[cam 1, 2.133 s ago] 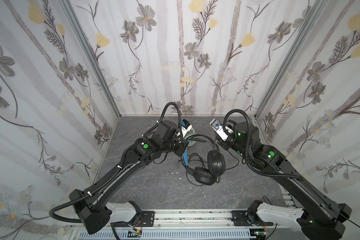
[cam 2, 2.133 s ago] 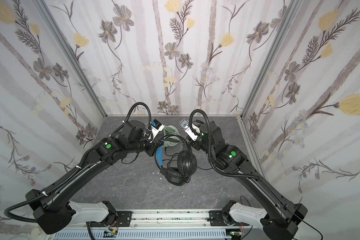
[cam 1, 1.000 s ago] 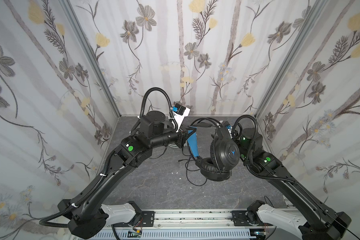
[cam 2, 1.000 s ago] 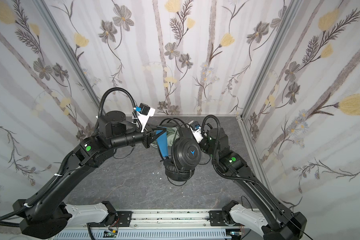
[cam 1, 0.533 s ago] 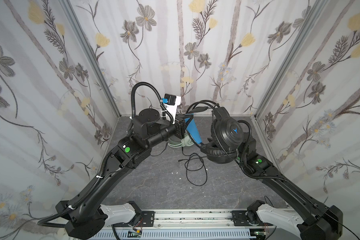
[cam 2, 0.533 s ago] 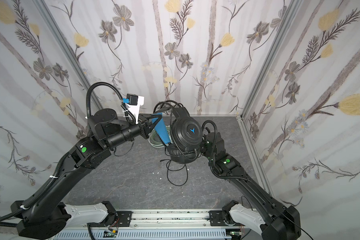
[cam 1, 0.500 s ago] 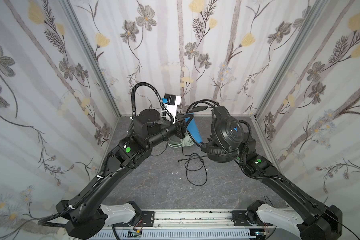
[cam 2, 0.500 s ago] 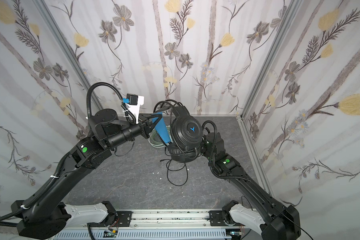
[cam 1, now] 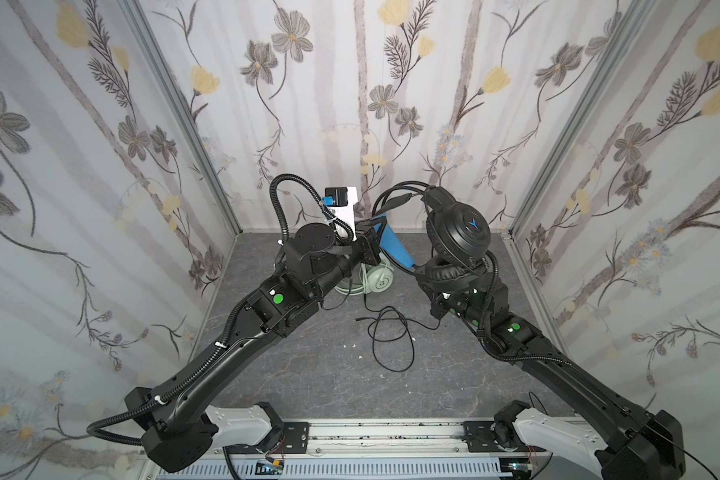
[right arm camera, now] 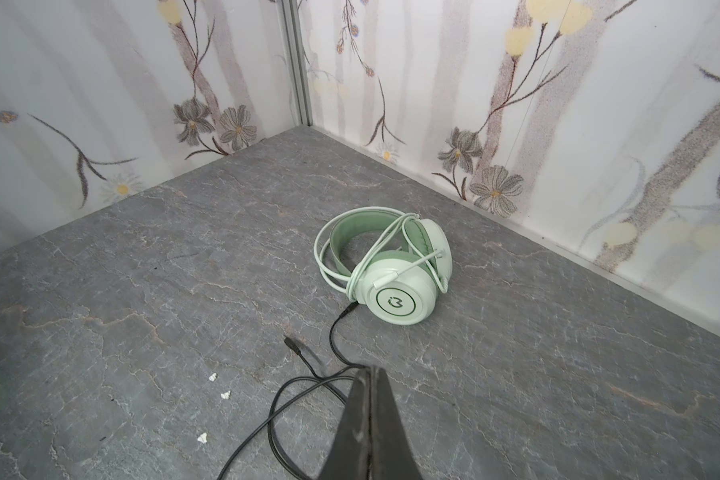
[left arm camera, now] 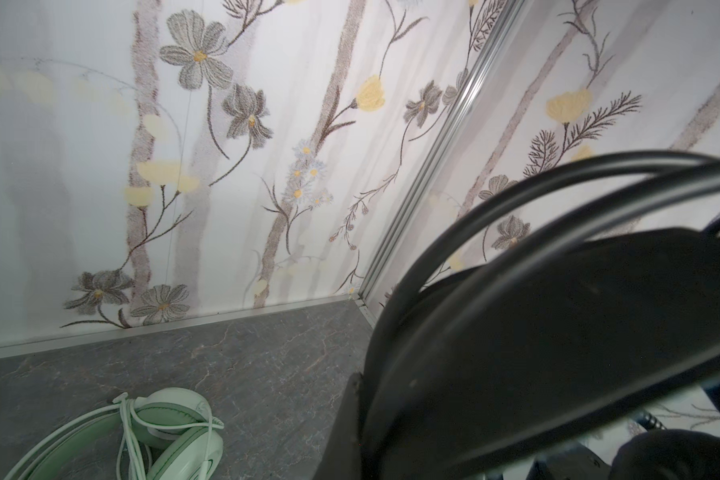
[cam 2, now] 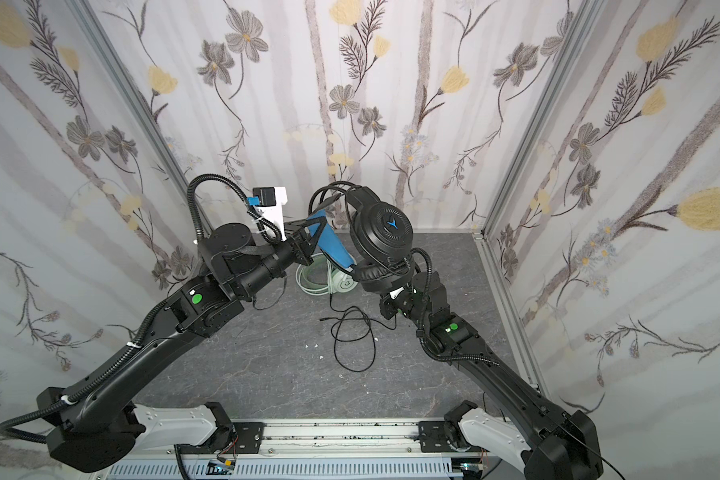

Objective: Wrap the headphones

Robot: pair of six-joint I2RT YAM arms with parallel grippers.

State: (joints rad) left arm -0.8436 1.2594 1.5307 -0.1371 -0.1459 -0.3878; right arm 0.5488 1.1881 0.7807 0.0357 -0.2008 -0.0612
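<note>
- In both top views the black headphones [cam 1: 458,235] are up in the air at the far right of the table [cam 1: 329,374]. One earcup faces us with its blue mark, and the other sits lower, just above the right arm [cam 1: 479,303].
- The left gripper [cam 1: 378,233] is clamped on the blue inner headband [cam 1: 395,249] at the far middle. The right arm's fingers are hidden under the headset here.
- Down on the table, the mint-green headphones [cam 1: 377,280] lie far and central under that band. The black cable [cam 1: 391,336] sprawls in loose loops nearer to us.
- Left wrist view: the black headphones [left arm camera: 558,353] fill the lower right of the frame close up, and the mint-green headphones [left arm camera: 171,432] lie on the table beyond.
- Right wrist view: the right gripper [right arm camera: 366,415] has its fingers pressed together, high over the table. The black cable [right arm camera: 308,388] runs behind the tips; I cannot tell if a strand is caught. Beyond them lie the mint-green headphones [right arm camera: 400,299], the whitish cable [right arm camera: 393,277] wound round them, towards the far corner.
</note>
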